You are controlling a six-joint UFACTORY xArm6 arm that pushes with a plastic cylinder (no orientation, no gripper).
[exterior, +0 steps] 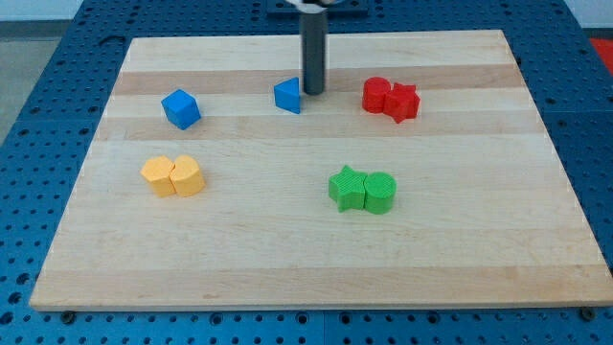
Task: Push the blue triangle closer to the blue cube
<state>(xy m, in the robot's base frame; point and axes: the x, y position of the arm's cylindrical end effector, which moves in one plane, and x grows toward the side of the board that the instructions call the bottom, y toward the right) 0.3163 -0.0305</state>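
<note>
The blue triangle (287,96) lies on the wooden board (316,259) at the view's upper middle. The blue cube (180,108) sits to its left, well apart from it. My tip (313,92) stands just right of the blue triangle, touching or nearly touching its right side. The dark rod rises straight up from there to the view's top edge.
Two red blocks (391,99) touch each other to the right of my tip. Two yellow blocks (173,176) sit together at the left, below the blue cube. A green star (346,187) and a green cylinder (379,193) sit together at the middle.
</note>
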